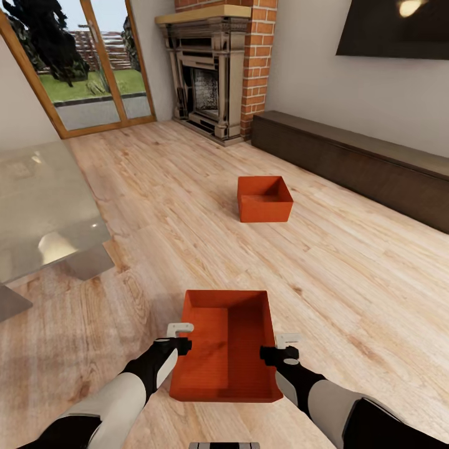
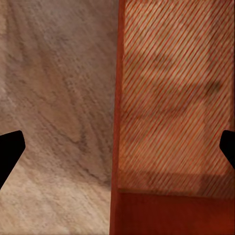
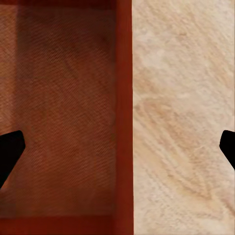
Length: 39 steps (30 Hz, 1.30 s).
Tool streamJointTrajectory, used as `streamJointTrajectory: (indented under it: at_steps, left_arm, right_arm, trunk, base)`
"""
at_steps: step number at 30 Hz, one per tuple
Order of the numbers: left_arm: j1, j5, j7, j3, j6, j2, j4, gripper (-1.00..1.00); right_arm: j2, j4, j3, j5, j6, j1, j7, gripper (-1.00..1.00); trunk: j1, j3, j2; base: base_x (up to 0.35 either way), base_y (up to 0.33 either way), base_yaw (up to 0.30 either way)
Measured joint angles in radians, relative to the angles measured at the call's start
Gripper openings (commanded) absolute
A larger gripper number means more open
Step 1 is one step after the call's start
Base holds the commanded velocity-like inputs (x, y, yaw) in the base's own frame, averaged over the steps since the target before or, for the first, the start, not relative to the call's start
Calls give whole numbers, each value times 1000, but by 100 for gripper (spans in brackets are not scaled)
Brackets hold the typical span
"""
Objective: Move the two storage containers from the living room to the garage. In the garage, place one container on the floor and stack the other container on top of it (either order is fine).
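The near storage container [image 1: 227, 355] is sitting on the light wood plank floor [image 1: 349, 274] of the living room, just ahead of the robot, its open top facing up and its ribbed orange-red base showing; the left claw [image 1: 179, 337] is straddling the container's left wall, and the right claw [image 1: 284, 349] is straddling its right wall. In the left wrist view the left claw [image 2: 117, 147] is standing spread, its two dark fingertips [image 2: 10, 149] wide apart at either edge with the thin container wall [image 2: 117, 122] running between them, not touched by either; the ribbed inside is lying on one side of that wall and plank floor on the other. In the right wrist view the right claw [image 3: 117, 147] is likewise spread, its fingertips [image 3: 10, 152] well apart, the container wall [image 3: 123, 107] passing between them without contact.

The second storage container [image 1: 264, 198] is resting on the floor farther off, slightly to the right, near the long dark low cabinet [image 1: 355, 159] along the right wall; beyond it the red-brick fireplace [image 1: 215, 75] is standing at the far wall, with the wood-framed glass doors [image 1: 87, 68] to its left; a black TV [image 1: 393, 28] is hanging above the cabinet; a glass-topped desk [image 1: 43, 212] is standing at the near left.
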Motion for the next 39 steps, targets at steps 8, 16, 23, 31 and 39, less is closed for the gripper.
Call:
streamJointTrajectory:
  at_steps: [8,16,23,31,39]
  left_arm:
    - [0,0,0,0,0,0,0,100]
    - [0,2,0,0,-1,0,2,100]
    - [0,3,0,1,-1,0,4,100]
    - [0,4,0,1,-1,0,5,100]
    - [0,3,0,1,-1,2,5,100]
  right_arm:
    - [0,0,0,1,0,0,0,100]
    - [-4,-38,1,3,2,0,0,100]
    - [-5,-40,1,4,2,0,0,100]
    - [-6,-40,1,3,2,0,0,100]
    - [-9,-40,1,3,2,0,0,100]
  trunk:
    - [0,0,0]
    - [15,-13,-28]
    - [15,-13,-28]
    - [15,-13,-28]
    - [42,-34,-77]
  base:
    - [0,0,0]
    - [0,0,0]
    - [0,0,0]
    - [0,0,0]
    - [0,0,0]
